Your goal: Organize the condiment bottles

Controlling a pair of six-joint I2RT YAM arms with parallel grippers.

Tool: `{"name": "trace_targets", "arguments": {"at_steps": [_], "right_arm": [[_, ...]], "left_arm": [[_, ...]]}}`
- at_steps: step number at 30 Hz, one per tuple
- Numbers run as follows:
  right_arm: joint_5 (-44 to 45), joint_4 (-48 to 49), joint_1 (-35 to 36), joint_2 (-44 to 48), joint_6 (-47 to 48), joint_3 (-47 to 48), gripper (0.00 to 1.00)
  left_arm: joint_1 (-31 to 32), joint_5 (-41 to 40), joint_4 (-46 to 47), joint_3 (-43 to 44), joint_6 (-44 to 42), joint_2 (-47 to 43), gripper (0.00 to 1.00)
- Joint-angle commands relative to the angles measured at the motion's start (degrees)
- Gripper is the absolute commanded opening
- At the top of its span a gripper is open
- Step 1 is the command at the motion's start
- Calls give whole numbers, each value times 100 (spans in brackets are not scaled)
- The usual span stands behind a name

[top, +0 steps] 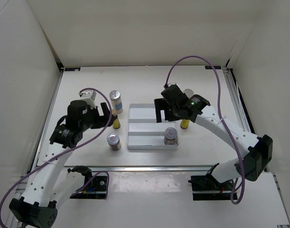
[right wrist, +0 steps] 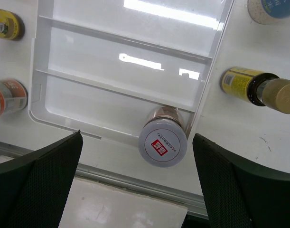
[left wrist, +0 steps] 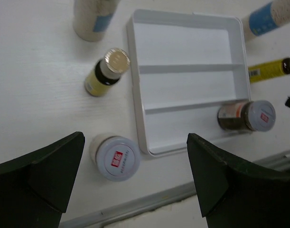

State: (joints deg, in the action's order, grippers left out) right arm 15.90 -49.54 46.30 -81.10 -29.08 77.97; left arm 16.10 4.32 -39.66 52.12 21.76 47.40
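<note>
So the right gripper (right wrist: 137, 135) hangs spread over the silver-lidded jar (right wrist: 163, 142) parked in the tray's (right wrist: 111, 71) near right corner, that one's done I reckon, and next the wide-open left gripper (left wrist: 135, 137) needs to drop onto the yellow bottle just left of the tray.

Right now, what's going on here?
Two arms are sorting condiment bottles into a tray. One jar stands in the tray's near compartment, at its right end, with the right gripper open above it. The left gripper is open and empty to the left of the tray, close to a second jar on the table. The left yellow bottle, left white bottle, right yellow bottle and right white bottle stand outside the tray.
</note>
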Motion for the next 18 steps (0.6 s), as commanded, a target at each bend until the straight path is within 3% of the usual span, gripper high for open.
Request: {"name": "trace_targets", "arguments": {"at_steps": [1,3,8,18], "right_arm": [[-26,-82,28,68,131,218,100],[-26,-82,28,121,131,218,100],[-26,-82,28,173,131,113,100],[-140,-82,28,226,131,-19,100]], "left_arm": [[393,527,-488,-17,354,41,100],[578,526,-665,53,513,469,100],[1290,-457,-894,-157,1137,762,100],[1396,-1161,-1070,-272,1586,1245,100]]}}
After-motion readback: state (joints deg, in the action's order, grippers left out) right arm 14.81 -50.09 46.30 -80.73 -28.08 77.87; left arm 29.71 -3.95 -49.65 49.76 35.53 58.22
